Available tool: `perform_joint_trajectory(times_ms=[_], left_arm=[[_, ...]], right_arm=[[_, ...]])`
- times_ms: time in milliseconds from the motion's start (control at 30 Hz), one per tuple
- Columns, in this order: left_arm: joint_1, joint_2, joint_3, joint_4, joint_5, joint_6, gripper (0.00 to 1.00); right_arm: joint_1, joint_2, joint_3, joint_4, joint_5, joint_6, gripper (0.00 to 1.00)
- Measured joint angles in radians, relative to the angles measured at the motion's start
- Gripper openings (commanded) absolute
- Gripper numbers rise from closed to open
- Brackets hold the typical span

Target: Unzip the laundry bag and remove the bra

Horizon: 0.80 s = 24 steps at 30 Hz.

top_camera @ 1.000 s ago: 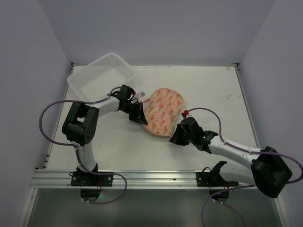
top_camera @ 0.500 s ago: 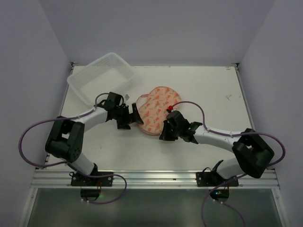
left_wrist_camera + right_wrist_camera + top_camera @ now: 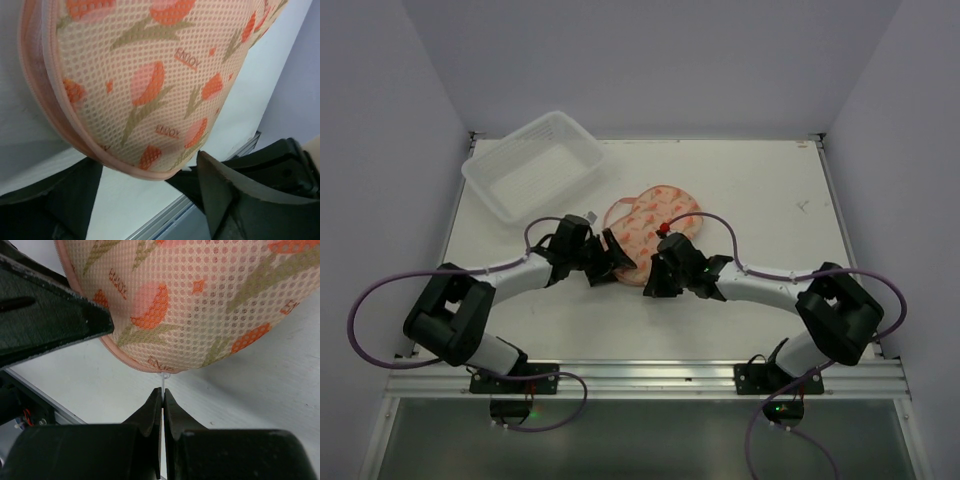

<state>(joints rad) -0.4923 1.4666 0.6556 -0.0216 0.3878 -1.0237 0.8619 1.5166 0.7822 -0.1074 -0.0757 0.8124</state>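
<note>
The laundry bag [image 3: 650, 222], a peach mesh case with red and green tulip prints, lies mid-table and fills the left wrist view [image 3: 150, 75] and the right wrist view [image 3: 210, 300]. My left gripper [image 3: 611, 262] is open [image 3: 145, 200]. Its fingers stand apart on either side of the bag's near rounded end. My right gripper [image 3: 651, 282] is shut [image 3: 163, 390] on a thin white zip pull [image 3: 163, 380] that hangs from the bag's pink zip edge. The left gripper's finger [image 3: 55, 315] shows close by on the left. The bra is hidden.
A clear plastic tub [image 3: 535, 165] stands at the back left, a short way behind the left arm. The table's metal front rail [image 3: 640, 375] runs under both arm bases. Grey walls close the table in on three sides.
The left gripper opened and shifted from the bag's left side to its near end. The right gripper, still shut, travelled left along the bag's near edge. The bag slid slightly left.
</note>
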Motion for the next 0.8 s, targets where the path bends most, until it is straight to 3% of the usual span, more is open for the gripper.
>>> perform_joint_trajectory(times_ms=[100, 133, 200, 400, 800], left_arm=[[-0.004, 0.021, 0.000, 0.033, -0.018, -0.029, 0.37], [-0.004, 0.029, -0.002, 0.037, -0.027, -0.034, 0.18], [-0.004, 0.038, -0.010, 0.043, -0.035, -0.042, 0.00], [-0.006, 0.046, -0.013, 0.043, -0.032, -0.027, 0.00], [0.002, 0.029, -0.017, 0.075, 0.035, -0.010, 0.00]], right_arm=[[0.000, 0.002, 0.002, 0.000, 0.001, -0.001, 0.00], [0.000, 0.002, 0.002, -0.001, 0.002, -0.001, 0.00], [-0.002, 0.002, 0.002, -0.010, 0.005, -0.003, 0.00], [-0.007, -0.018, -0.024, -0.023, 0.013, -0.035, 0.00], [-0.131, -0.109, -0.096, -0.004, -0.044, -0.130, 0.02]])
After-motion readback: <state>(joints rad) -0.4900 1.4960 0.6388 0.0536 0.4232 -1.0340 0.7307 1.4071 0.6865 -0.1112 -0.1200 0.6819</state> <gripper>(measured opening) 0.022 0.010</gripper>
